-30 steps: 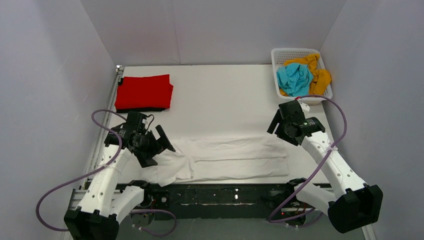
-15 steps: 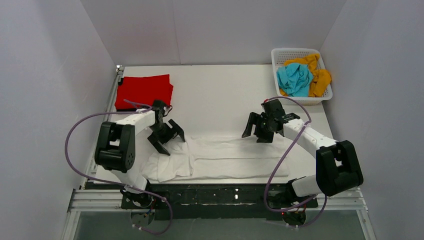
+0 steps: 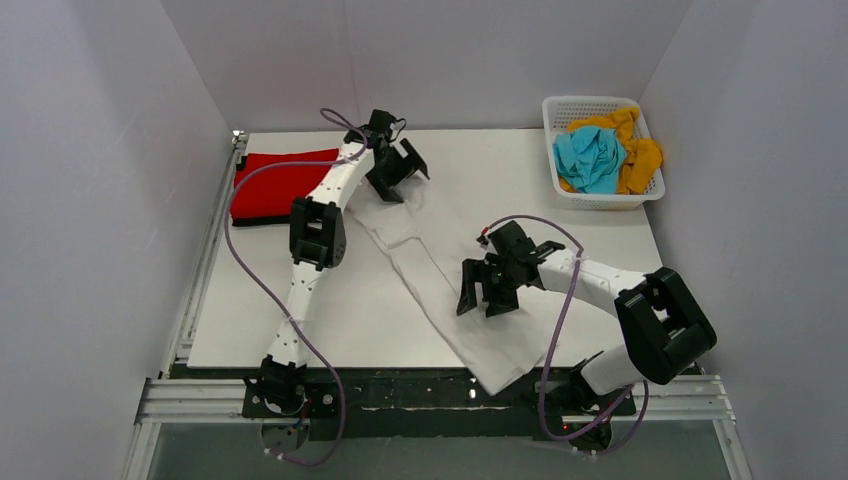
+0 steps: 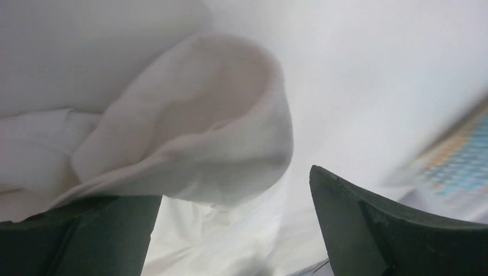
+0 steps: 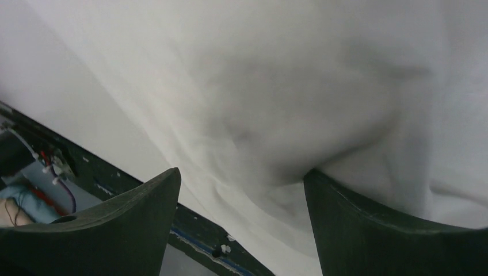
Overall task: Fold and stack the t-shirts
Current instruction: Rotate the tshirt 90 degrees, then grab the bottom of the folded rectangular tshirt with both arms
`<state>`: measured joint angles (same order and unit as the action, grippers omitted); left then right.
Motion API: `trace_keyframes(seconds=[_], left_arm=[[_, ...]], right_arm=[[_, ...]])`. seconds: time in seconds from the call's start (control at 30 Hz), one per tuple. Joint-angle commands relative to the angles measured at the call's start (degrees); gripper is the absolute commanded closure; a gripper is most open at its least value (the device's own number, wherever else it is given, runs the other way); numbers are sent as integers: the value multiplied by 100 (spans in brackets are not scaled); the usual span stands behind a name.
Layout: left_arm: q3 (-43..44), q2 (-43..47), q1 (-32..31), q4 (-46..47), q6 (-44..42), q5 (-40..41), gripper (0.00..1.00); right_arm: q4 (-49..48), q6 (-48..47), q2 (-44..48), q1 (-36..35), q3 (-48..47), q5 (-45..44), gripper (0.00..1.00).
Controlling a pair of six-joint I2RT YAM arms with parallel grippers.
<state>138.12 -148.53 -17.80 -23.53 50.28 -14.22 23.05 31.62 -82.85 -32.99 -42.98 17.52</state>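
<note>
From above I count five t-shirts, one of each colour, and one basket. The white t-shirt (image 3: 440,290) lies in a long diagonal strip across the table (image 3: 290,300), from the far middle down to the near edge, where its end hangs over. The red t-shirt (image 3: 280,183) sits folded on a black one at the far left corner. The teal-blue t-shirt (image 3: 590,158) and mustard-orange t-shirt (image 3: 640,157) are bunched in the white basket (image 3: 560,108) at the far right corner. My left pincer (image 3: 403,180) is stretched out to the strip's far end with its jaws wide. My right pincer (image 3: 482,305), also wide, is over the strip's near half, hiding part of it.

On the left wrist camera, the left pincer (image 4: 235,187) is spread wide, with a rolled lip of the white t-shirt (image 4: 190,132) above one finger (image 4: 80,236). The basket (image 4: 460,167) is a blur at the right.

On the right wrist camera, the right pincer (image 5: 241,172) gapes over the rumpled white t-shirt (image 5: 288,86), gripping nothing. The table's dark near rail (image 5: 195,230) shows below.
</note>
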Motion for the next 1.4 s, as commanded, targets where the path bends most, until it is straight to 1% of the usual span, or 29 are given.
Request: trace_keyframes(seconds=[0.0,0.03,0.07,0.1,0.17,0.27,0.3,0.33,0.37,0.43,0.47,0.5,0.53,0.57,0.63,0.77,0.83,0.87,0.93,1.0,1.03,1.13,1.17,1.2,1.23,1.27,1.3,1.37], left_arm=[[1060,-1691,-388,2049,1058,309,2],[1012,-1838,-409,2550,1498,403,2],[1041,-1999,-447,2900,1764,504,2],[1229,-2144,-495,2945,1894,672,2],[1520,-2295,-581,2662,1706,910,2],[997,-2019,-601,2820,1378,1014,2],[918,-2000,-608,2935,1396,1057,2],[877,-2046,-614,3239,1456,1020,2],[984,-2160,-637,3593,1584,976,2],[1530,-2441,-713,3609,1617,1007,2],[1592,-2444,-737,3571,1593,1050,2],[1526,-2363,-749,3568,1555,1098,2],[1393,-2235,-746,3595,1369,1070,2],[1395,-2121,-737,3431,1154,1016,2],[1387,-1804,-710,3197,696,642,2],[748,-670,-707,2891,-175,111,2],[785,-95,-707,2477,-531,-105,2],[801,167,-707,2232,-627,-276,2],[490,849,-719,1952,-779,-600,2],[-350,1760,-754,1741,-872,-653,2],[-960,2288,-774,1706,-907,-663,2],[-2906,3854,-927,1582,-1069,-499,2],[-3750,4309,-1022,1413,-1089,-361,2],[-4363,4793,-1110,1203,-1037,-131,2],[-5263,5407,-1186,1046,-826,9,2],[-6327,6236,-1417,1060,-482,128,2],[-7469,6987,-1895,1260,-341,236,2],[-8363,7592,-2582,856,-90,227,2]], right_arm=[[-117,186,-481,-801,-389,817,13],[-72,133,-655,-975,-619,978,13],[40,64,-824,-1119,-844,1098,13],[126,22,-946,-1248,-1040,1140,13],[131,-12,-1078,-1419,-1278,1159,13],[103,18,-1183,-1489,-1476,1133,13],[25,49,-1214,-1502,-1521,1185,13],[-58,83,-1269,-1526,-1577,1244,13],[-82,105,-1322,-1552,-1662,1284,13],[-21,95,-1375,-1570,-1801,1233,13],[20,112,-1306,-1572,-1812,1053,13],[71,111,-1201,-1570,-1804,818,13],[113,115,-1047,-1570,-1768,571,12],[108,154,-849,-1570,-1672,292,12],[2,339,-336,-1567,-1381,-209,10],[27,674,889,-1552,-888,-1070,9],[54,949,1435,-1539,-564,-1736,9],[48,1085,1670,-1519,-413,-2034,9],[222,1466,2113,-1448,-204,-2535,9],[388,1624,2477,-1352,-3,-2680,9],[449,1645,2623,-1304,84,-2630,9],[679,1638,3010,-1228,303,-2434,9],[766,1648,3151,-1222,411,-2395,9],[832,1667,3250,-1199,486,-2340,9],[1016,1713,3340,-1176,547,-2286,10],[1259,1779,3503,-1143,644,-2198,10],[1578,1890,3706,-1124,756,-2015,10],[1631,2204,4041,-1098,1131,-1324,10]])
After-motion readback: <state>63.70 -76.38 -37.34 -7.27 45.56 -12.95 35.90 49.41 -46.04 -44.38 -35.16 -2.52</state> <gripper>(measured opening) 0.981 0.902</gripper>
